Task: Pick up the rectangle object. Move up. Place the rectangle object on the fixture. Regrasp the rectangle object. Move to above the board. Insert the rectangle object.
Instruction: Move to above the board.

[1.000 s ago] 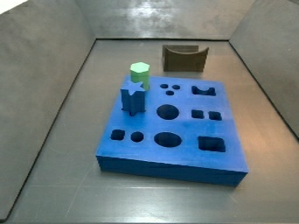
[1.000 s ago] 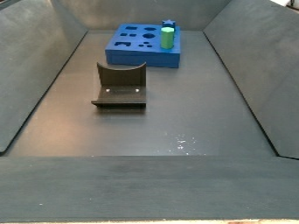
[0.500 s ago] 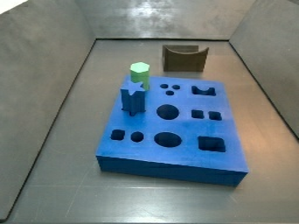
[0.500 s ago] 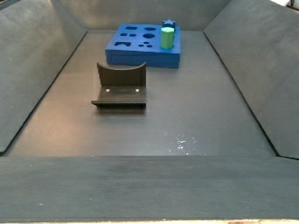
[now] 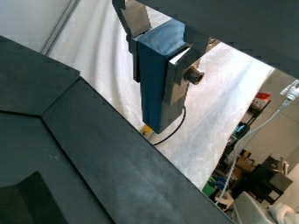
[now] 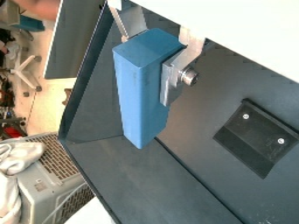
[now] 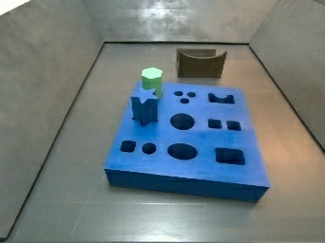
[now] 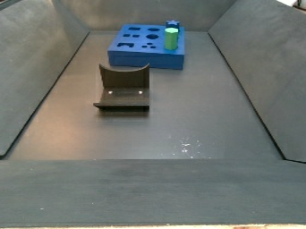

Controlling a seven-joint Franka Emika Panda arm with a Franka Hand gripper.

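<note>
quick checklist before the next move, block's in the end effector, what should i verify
1. Grasp: the rectangle object sits between the end effector plates in both wrist views, off the floor: ok.
2. Squareness of the block in the grip: cannot tell.
3. The fixture is upright, with nothing in its dipped middle in both side views: ok.
4. The end effector's place relative to the fixture: it shows in neither side view: cannot tell.
5. The board lies flat, with the green peg and the dark blue star peg standing at one side of it, apart from the fixture: ok.
6. The floor around the fixture is bare: ok.
</note>
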